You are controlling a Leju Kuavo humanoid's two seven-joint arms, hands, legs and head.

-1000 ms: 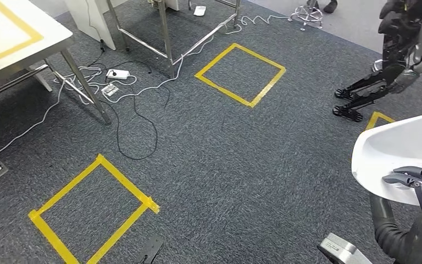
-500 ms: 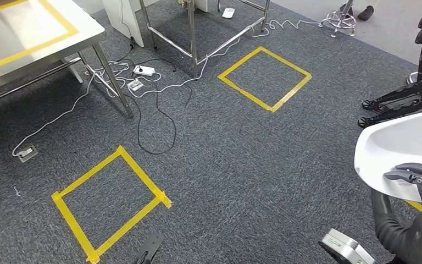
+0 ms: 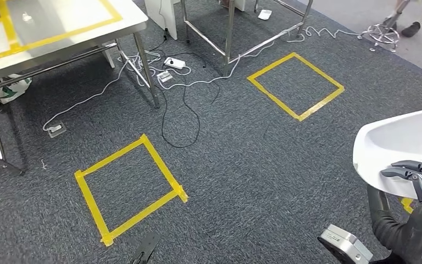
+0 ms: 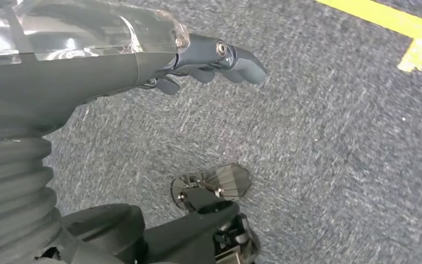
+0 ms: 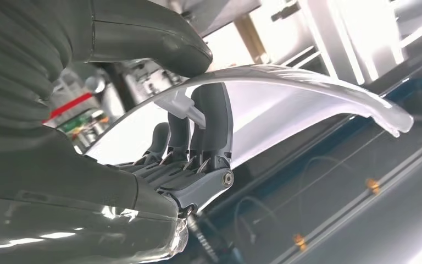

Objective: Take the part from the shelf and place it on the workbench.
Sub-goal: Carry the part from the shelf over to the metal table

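Observation:
A large curved white part (image 3: 401, 144) is at the right edge of the head view, and my right hand (image 3: 419, 179) grips its near rim with dark fingers hooked over the edge. The right wrist view shows the same fingers (image 5: 202, 144) clamped on the thin white shell (image 5: 307, 96). The workbench (image 3: 66, 34), a steel table with a yellow tape outline on its top, stands at the far left. My left hand (image 4: 211, 59) hangs over the carpet with its fingers loosely extended and nothing in them.
Two yellow tape squares (image 3: 130, 187) (image 3: 295, 86) mark the grey carpet. White and black cables with power strips (image 3: 174, 62) lie around the table legs (image 3: 145, 69). A steel frame (image 3: 228, 33) stands behind. A stool base (image 3: 382, 36) and a person's feet (image 3: 412, 25) are at the far right.
The whole picture has shifted right as the camera turned; more of the workbench shows and the black robot at the far right has left the picture. The part stays in my right hand.

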